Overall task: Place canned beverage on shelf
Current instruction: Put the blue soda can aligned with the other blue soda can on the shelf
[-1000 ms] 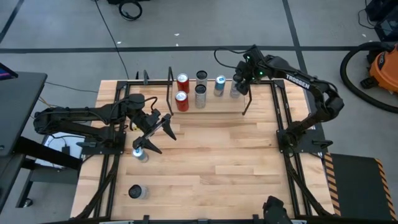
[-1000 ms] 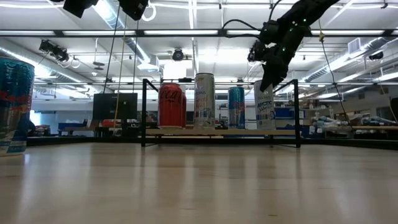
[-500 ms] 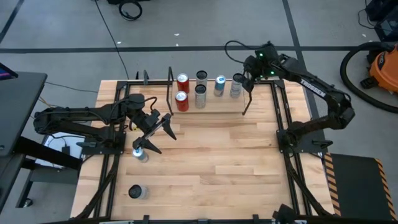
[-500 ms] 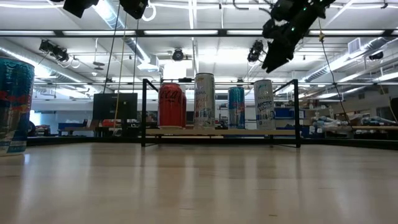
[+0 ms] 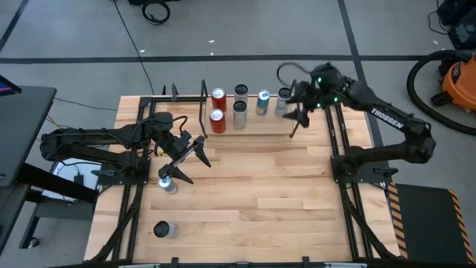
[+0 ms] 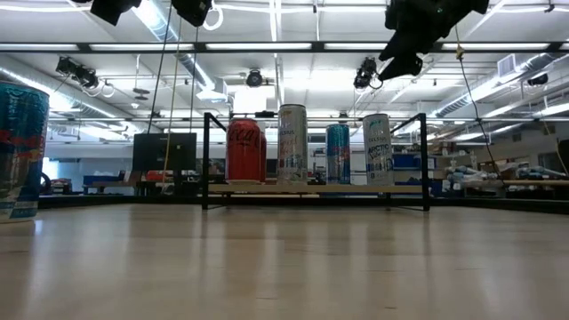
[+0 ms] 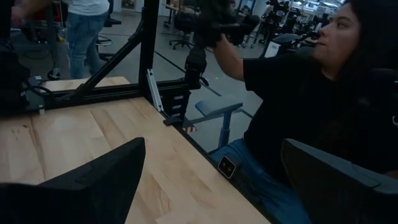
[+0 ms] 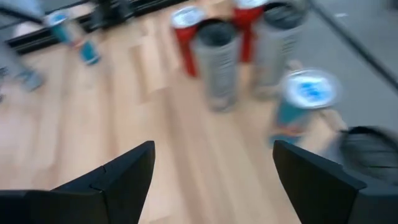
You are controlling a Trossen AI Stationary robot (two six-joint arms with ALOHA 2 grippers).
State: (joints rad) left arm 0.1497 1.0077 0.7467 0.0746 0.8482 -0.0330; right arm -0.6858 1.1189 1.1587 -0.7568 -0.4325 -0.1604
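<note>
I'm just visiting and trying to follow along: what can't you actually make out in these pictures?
- Right wrist view: motion blur smears the cans on the shelf, so their labels cannot be read.
- Low view: the teal can is cut off by the picture's left edge.
- High view: printing on the can near the table's front is too small to read.
- Left wrist view: the left gripper's dark fingers hide the table beneath.

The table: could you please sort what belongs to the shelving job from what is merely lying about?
Job:
shelf
six cans on shelf
can under left tool
can near table's front edge
right tool, open, beside the shelf
left tool, open

Lying about:
vacuum on floor
cable on floor
</note>
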